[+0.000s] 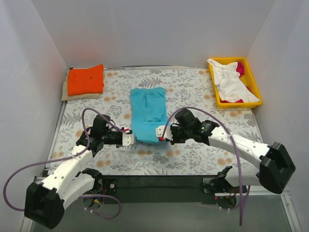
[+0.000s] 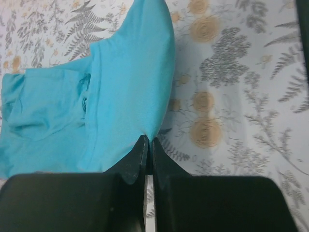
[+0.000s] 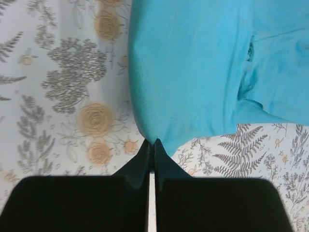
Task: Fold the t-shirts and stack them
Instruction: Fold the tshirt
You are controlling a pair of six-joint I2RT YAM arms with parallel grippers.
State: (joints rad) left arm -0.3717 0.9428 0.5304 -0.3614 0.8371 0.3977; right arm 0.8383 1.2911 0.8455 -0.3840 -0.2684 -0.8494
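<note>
A teal-blue t-shirt (image 1: 148, 113) lies folded lengthwise in the middle of the table. My left gripper (image 1: 131, 139) is shut on its near left corner, and the cloth (image 2: 120, 96) fills the left wrist view above the fingertips. My right gripper (image 1: 159, 133) is shut on its near right corner, with the teal cloth (image 3: 193, 67) just ahead in the right wrist view. A folded bright orange t-shirt (image 1: 86, 79) lies at the far left. White (image 1: 229, 80) and magenta (image 1: 240, 68) t-shirts lie crumpled in the yellow tray (image 1: 255, 81).
The yellow tray stands at the far right corner. The orange shirt rests on a beige folded cloth (image 1: 65, 93). The floral table cloth (image 1: 193, 154) covers the table. White walls close in the left, back and right sides.
</note>
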